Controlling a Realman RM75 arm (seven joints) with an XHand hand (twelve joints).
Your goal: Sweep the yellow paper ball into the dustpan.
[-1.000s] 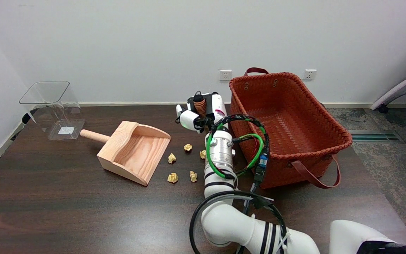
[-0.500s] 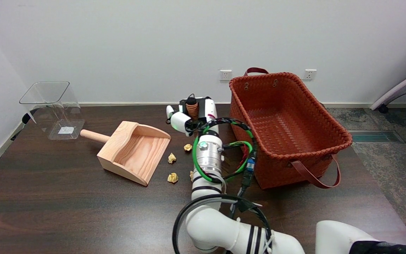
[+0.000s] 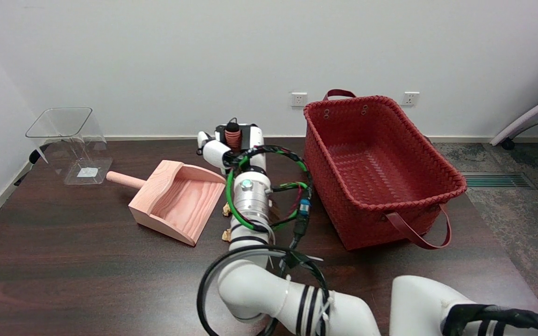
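On the dark wooden surface, the robot's right hand hovers just behind the open mouth of the wooden dustpan, its fingers wrapped around a small brush handle with a ribbed brown grip. The yellow paper balls lie just beside the dustpan's front edge, but the forearm covers most of them; only two scraps peek out at its left side. A red woven basket stands to the right and a clear plastic bin sits at the far left. The risk from here is judged to be twofold: with the arm blocking the view, a blind stroke could miss or scatter the balls past the pan, and a push landing on the light dustpan could slide it away.
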